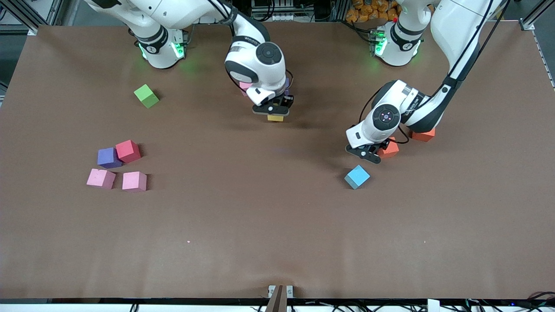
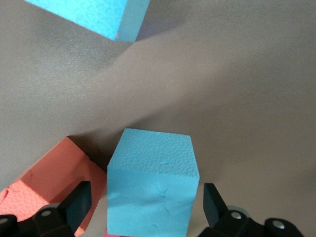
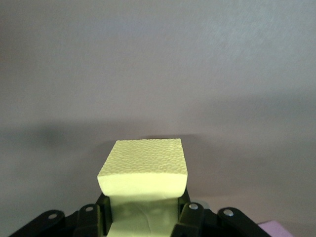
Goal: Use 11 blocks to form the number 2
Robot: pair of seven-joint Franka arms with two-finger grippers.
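My right gripper is shut on a yellow cube low over the table's middle, toward the bases; the right wrist view shows the cube clamped in that gripper. My left gripper is open, its fingers straddling a light blue cube with gaps on both sides. Beside it lie an orange cube and a second light blue cube. Another orange cube lies under the left arm. A red, a purple and two pink cubes lie loose toward the right arm's end.
A green cube lies alone near the right arm's base. A pink cube peeks out from under the right hand. The brown table stretches toward the front camera. No digit shape shows.
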